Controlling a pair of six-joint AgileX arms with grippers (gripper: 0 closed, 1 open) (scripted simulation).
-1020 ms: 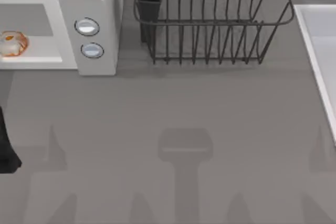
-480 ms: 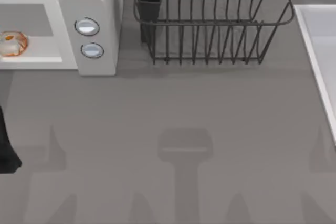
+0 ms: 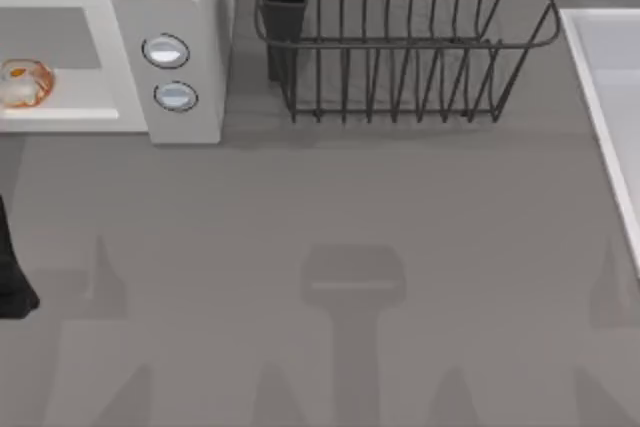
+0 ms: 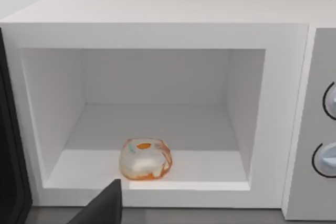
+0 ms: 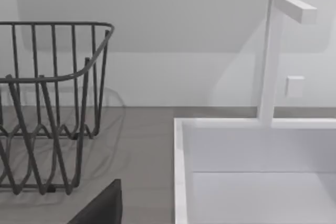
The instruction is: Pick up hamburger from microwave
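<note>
The white microwave (image 3: 185,7) stands at the far left of the table, its front cavity open toward me. The hamburger (image 3: 22,84), small, round and orange-and-tan, lies on the cavity floor near the front lip. In the left wrist view the hamburger (image 4: 145,159) sits straight ahead inside the microwave (image 4: 157,19), a short way beyond a dark part of my left gripper (image 4: 102,207). My left arm (image 3: 12,277) shows as a dark shape at the table's left edge, in front of the microwave. A dark part of my right gripper (image 5: 102,205) faces the sink.
A black wire dish rack (image 3: 400,42) stands at the back centre, right of the microwave. A white sink (image 3: 610,97) with a tall faucet (image 5: 270,51) runs along the right edge. The microwave's dark door (image 4: 9,150) hangs open beside the cavity.
My left arm's dark shape at the left edge has crept slightly toward the microwave. The hamburger has not moved.
</note>
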